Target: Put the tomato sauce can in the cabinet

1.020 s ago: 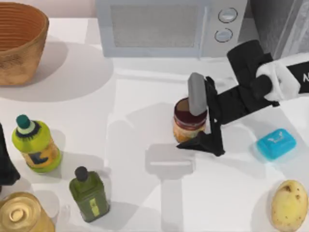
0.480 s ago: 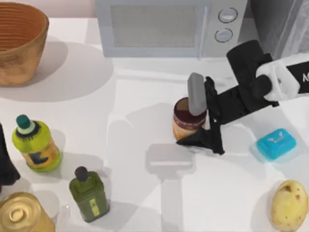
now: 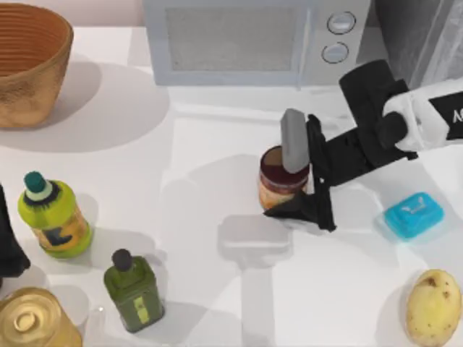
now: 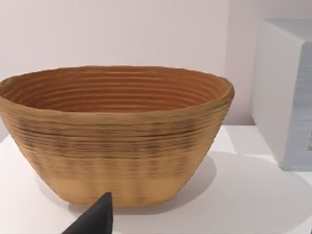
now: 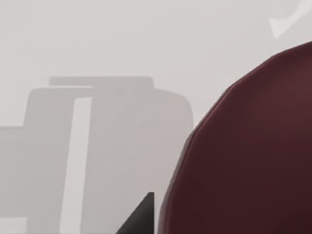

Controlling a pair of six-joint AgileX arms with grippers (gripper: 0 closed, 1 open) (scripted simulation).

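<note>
While my right gripper (image 3: pixel 291 181) straddles tomato sauce can (image 3: pixel 278 181) at table (image 3: pixel 217 166) centre, fingers sit either side of it — clamped or not, I cannot tell. Can upright, in front of microwave (image 3: pixel 246 40). Cabinet (image 3: pixel 419 32) at far right corner. Left arm (image 3: pixel 9 242) parked at left edge, basket (image 4: pixel 117 131) before its wrist camera.

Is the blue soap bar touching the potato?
Apart. In the top view, bare white table separates the blue soap bar from the potato nearer the front edge.
</note>
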